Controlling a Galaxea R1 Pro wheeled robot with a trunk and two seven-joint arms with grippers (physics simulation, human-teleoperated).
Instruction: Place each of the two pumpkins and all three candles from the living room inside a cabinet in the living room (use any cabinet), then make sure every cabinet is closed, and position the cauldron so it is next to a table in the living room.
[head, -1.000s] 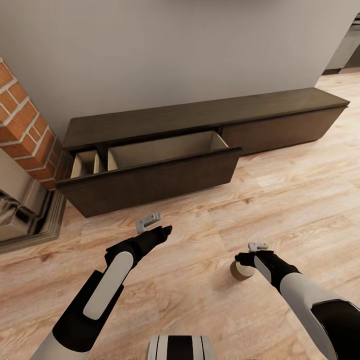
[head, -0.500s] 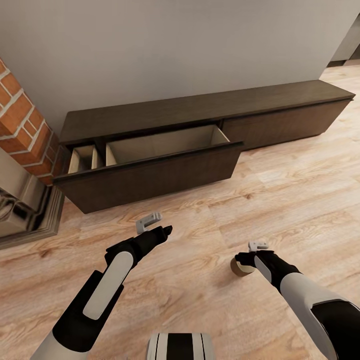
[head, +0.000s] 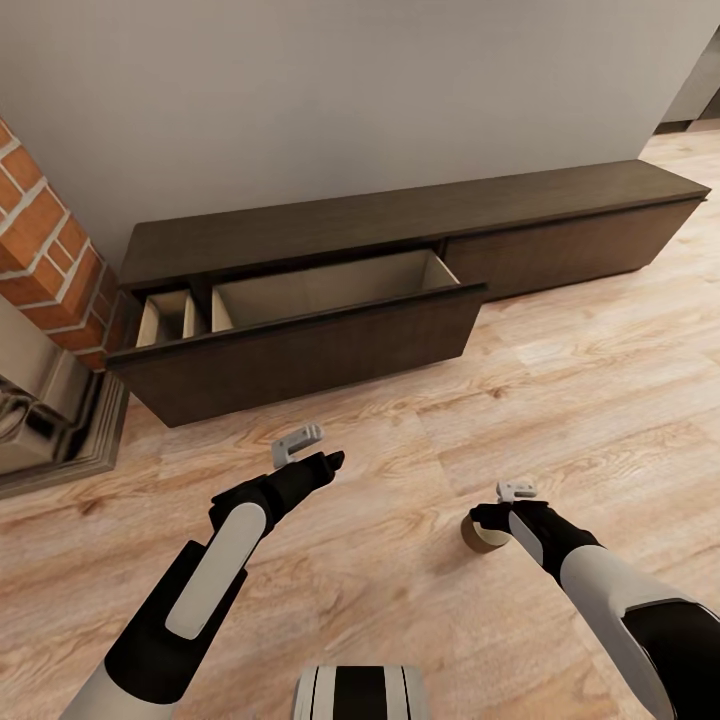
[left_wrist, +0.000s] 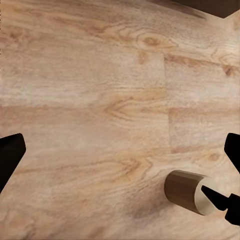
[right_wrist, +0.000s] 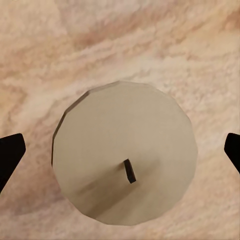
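A stubby beige candle (head: 481, 541) stands upright on the wood floor, and its flat top with a short dark wick (right_wrist: 125, 172) faces the right wrist camera. My right gripper (head: 492, 522) hovers straight over it, open, with one dark fingertip (right_wrist: 10, 156) on each side and wide of the wax. The left gripper (head: 322, 458) hangs open over bare floor, holding nothing. From the left wrist the candle (left_wrist: 186, 191) shows off to one side. The dark-brown cabinet (head: 560, 215) runs along the wall, with its left drawer (head: 300, 350) pulled out and its tan inside bare.
A brick column (head: 45, 260) and a stone fireplace surround (head: 45, 420) stand at the left, beside the open drawer. Wood floor (head: 600, 380) stretches between me and the cabinet. My own base (head: 360, 695) shows at the bottom edge.
The head camera shifted a little early on, sliding the cabinet and fireplace in the picture. Both arms and the candle hold their places.
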